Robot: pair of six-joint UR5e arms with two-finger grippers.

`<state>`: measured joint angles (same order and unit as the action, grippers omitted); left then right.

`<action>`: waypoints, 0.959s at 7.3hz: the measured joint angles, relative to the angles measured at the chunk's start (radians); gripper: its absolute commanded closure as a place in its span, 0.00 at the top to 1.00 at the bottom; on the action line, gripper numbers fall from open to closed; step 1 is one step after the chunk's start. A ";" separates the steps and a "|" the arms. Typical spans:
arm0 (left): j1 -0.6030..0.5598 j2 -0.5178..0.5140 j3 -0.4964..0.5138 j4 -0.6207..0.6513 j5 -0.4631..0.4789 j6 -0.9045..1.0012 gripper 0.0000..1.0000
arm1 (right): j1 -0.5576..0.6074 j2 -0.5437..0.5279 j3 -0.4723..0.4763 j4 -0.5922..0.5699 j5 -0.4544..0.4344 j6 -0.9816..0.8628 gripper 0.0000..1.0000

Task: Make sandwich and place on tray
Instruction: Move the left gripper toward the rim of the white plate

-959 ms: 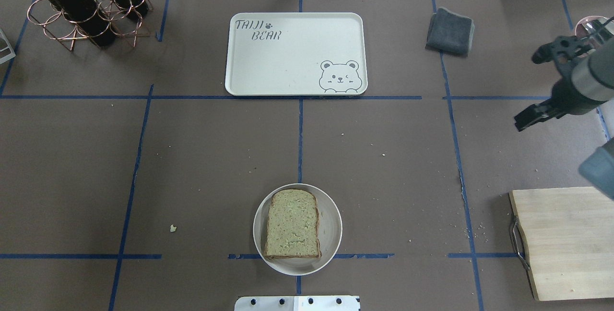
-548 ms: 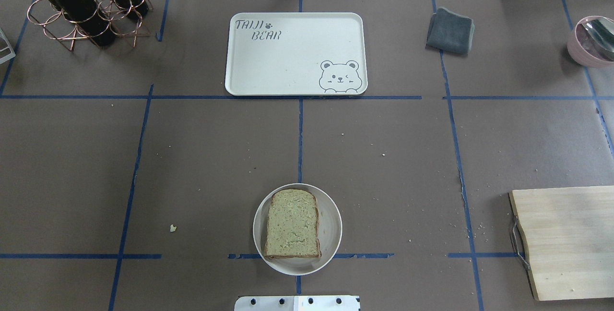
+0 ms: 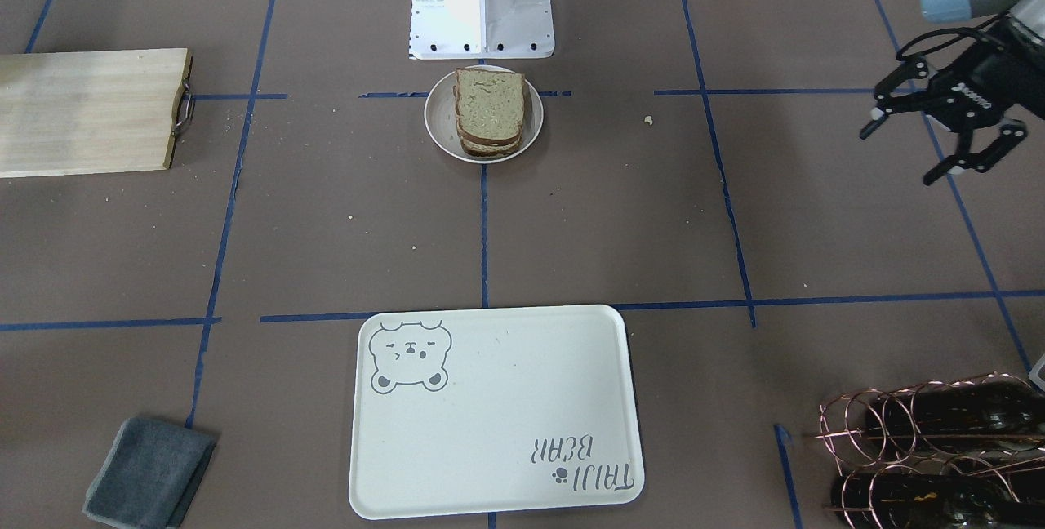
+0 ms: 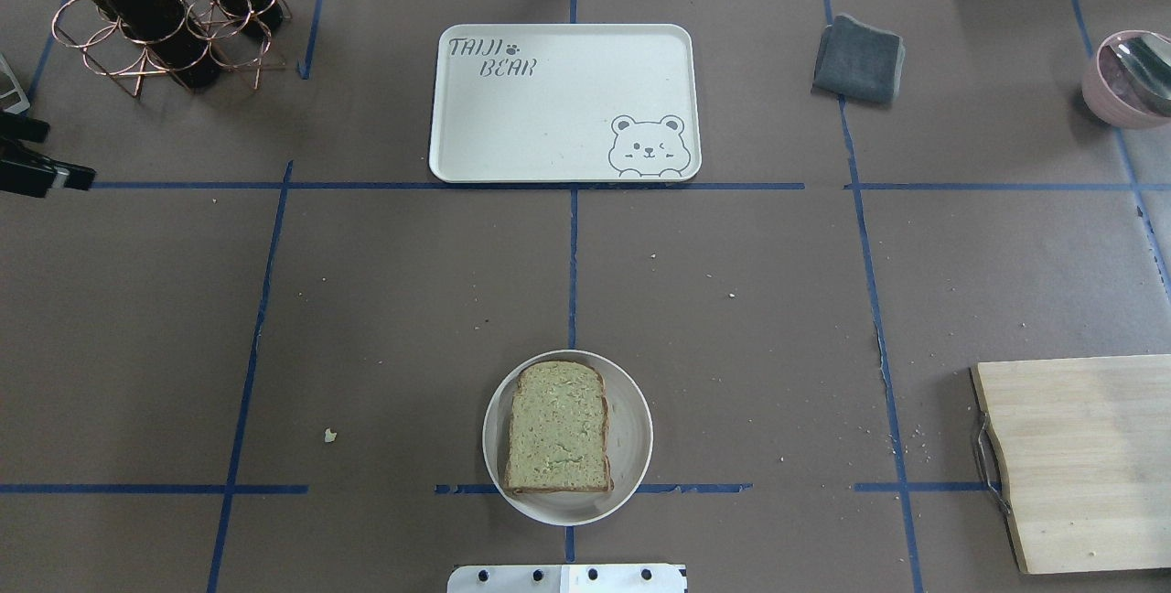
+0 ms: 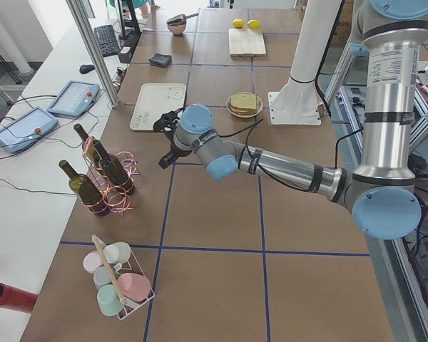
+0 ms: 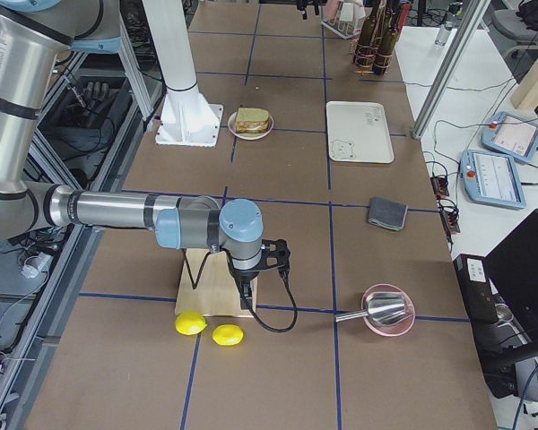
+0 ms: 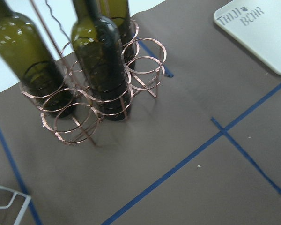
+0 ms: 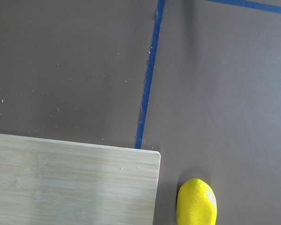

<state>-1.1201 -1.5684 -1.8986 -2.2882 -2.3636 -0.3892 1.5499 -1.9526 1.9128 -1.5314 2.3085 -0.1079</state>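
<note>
Two arms have traded places at the table's edges. The right gripper (image 6: 251,288), seen a second ago at the right edge of the overhead view, has left that view. It now hangs over the corner of the wooden board (image 4: 1079,460) beside a lemon (image 8: 196,202). Only the side camera shows it, and its claw is open. The left gripper (image 3: 896,158) has meanwhile come in at the overhead view's left edge, near the bottle rack (image 4: 155,21), its claw spread wide and holding nothing. The sandwich (image 4: 558,428) lies unmoved on the round white plate (image 4: 631,447) close to the robot's base, as stacked slices; no egg shows between them. The tray (image 4: 549,108) carries nothing and sits across the table, well apart from the plate. Judged from this, assembly looks finished and the transfer to the tray remains, probably falling to the left arm.
</note>
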 measured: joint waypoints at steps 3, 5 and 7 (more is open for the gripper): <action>0.300 -0.022 -0.082 0.001 0.241 -0.437 1.00 | 0.012 -0.002 -0.015 0.002 -0.002 -0.006 1.00; 0.487 -0.070 -0.093 0.007 0.388 -0.708 0.90 | 0.013 0.008 -0.013 0.003 -0.002 -0.005 1.00; 0.671 -0.171 -0.091 0.105 0.538 -0.965 0.62 | 0.013 0.013 -0.012 0.003 -0.002 -0.005 1.00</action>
<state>-0.4495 -1.7391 -1.9894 -2.1831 -1.8259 -1.3542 1.5631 -1.9398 1.9008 -1.5279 2.3069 -0.1131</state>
